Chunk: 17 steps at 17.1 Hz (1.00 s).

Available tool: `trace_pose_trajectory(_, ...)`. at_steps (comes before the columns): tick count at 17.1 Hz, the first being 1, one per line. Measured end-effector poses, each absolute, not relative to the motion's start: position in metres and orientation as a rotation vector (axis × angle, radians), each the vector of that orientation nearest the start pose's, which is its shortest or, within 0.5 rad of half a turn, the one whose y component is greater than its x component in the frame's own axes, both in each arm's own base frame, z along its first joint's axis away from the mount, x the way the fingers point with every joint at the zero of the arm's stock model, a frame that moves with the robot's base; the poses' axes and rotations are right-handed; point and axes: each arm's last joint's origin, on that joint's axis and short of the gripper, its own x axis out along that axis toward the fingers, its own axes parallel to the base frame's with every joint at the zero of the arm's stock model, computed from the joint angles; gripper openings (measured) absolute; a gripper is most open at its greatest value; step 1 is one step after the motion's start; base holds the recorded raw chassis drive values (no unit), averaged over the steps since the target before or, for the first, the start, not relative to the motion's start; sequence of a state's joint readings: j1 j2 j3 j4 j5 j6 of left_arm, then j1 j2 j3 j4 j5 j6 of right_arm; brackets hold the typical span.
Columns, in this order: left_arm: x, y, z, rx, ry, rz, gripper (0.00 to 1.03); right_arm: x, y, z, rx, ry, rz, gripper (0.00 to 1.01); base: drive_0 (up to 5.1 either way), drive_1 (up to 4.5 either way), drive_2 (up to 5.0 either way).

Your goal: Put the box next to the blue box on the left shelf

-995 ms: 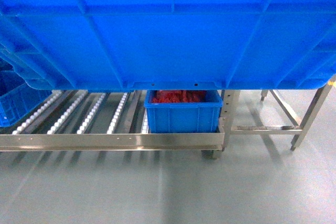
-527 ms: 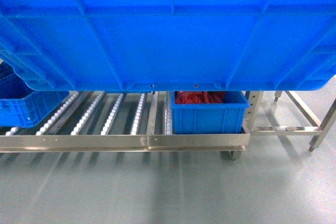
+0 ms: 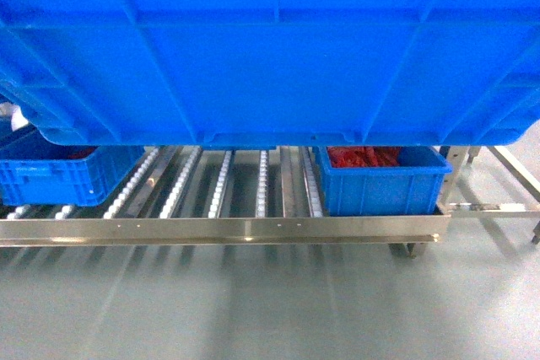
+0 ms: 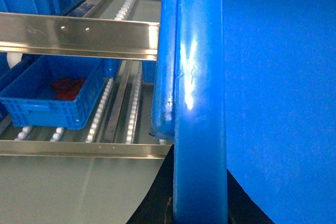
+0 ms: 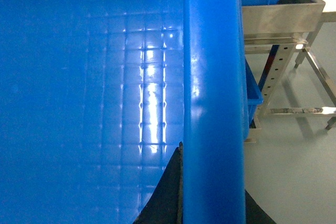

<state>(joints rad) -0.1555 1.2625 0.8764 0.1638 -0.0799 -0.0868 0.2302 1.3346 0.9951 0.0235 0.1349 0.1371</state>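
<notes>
The box (image 3: 270, 48) is big and bright blue, and it fills the whole top of the head view. It hangs in the air in front of the left shelf (image 3: 224, 229), higher than the bottom row of white rollers (image 3: 221, 183). On the left of that row sits a small blue box (image 3: 51, 173) with something red inside. In the middle the roller lanes run side by side behind the shiny front rail. On the right sits another small blue box (image 3: 380, 187), also with red stuff in it, close to the shelf's right end. Past it stands a metal stand (image 3: 506, 200) on the grey floor (image 3: 270, 309).

The left gripper (image 4: 173, 203) is at the box's left rim, with dark parts showing on both sides of the rim, so it is clamped on it. The right gripper (image 5: 181, 198) grips the right rim the same way.
</notes>
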Motion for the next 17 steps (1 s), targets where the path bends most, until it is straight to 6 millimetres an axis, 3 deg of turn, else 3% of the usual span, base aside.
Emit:
trace_pose_trajectory(9,0.2806,-0.0418,0.2973,-0.061,0.222,-0.067,0.06,0.2936,0.0648,0.3054,0.079,0.315,0.072,0.07,-5.0,2.36,2.4)
trace_pose_trajectory(17,0.2804,-0.0411,0.2976,-0.059,0.221,-0.065,0.06,0.2934,0.0664,0.3051,0.077,0.317,0.075,0.07,0.0,0.0,0.0)
